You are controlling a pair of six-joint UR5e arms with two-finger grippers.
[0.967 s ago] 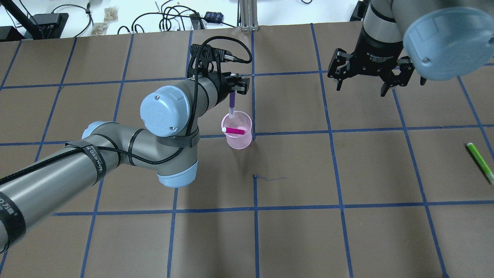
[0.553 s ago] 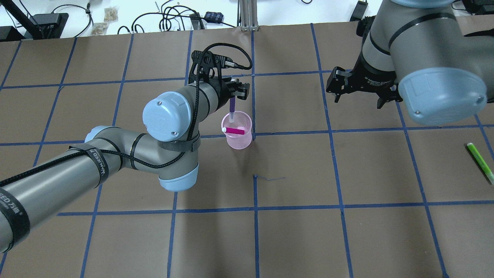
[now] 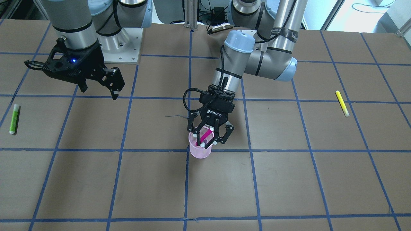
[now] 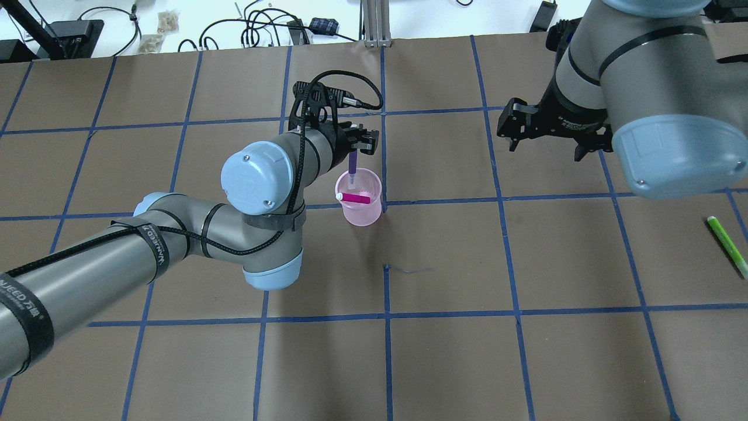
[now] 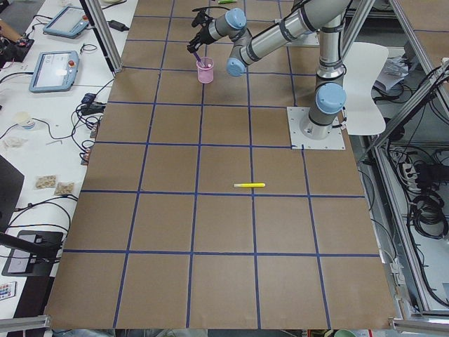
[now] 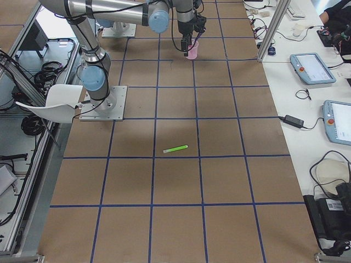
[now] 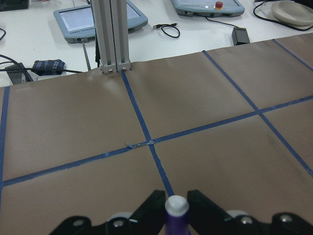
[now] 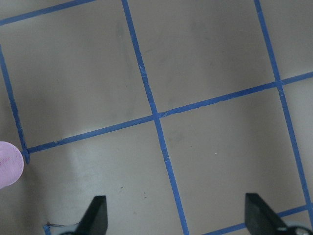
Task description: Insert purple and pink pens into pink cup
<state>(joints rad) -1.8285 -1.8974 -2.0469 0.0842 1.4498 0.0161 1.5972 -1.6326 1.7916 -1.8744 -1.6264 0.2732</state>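
The pink cup [image 4: 361, 209] stands upright near the table's middle; it also shows in the front view [image 3: 199, 152]. The pink pen [image 4: 356, 199] lies slanted inside it. My left gripper [image 4: 357, 146] hangs right above the cup and is shut on the upper end of the purple pen [image 4: 353, 166]. That pen hangs upright with its lower end inside the cup's mouth. In the left wrist view its cap [image 7: 176, 208] sits between the two fingers. My right gripper [image 4: 544, 149] is open and empty, raised over bare table to the right of the cup.
A green pen [image 4: 726, 245] lies near the table's right edge. A yellow pen [image 3: 342, 103] lies far off on the robot's left side. Cables and devices sit beyond the table's far edge. Blue tape lines grid the brown table top.
My left gripper has lowered a little, bringing the purple pen's lower end into the cup. My right arm has swung, its elbow moving down in the view; its gripper stays open.
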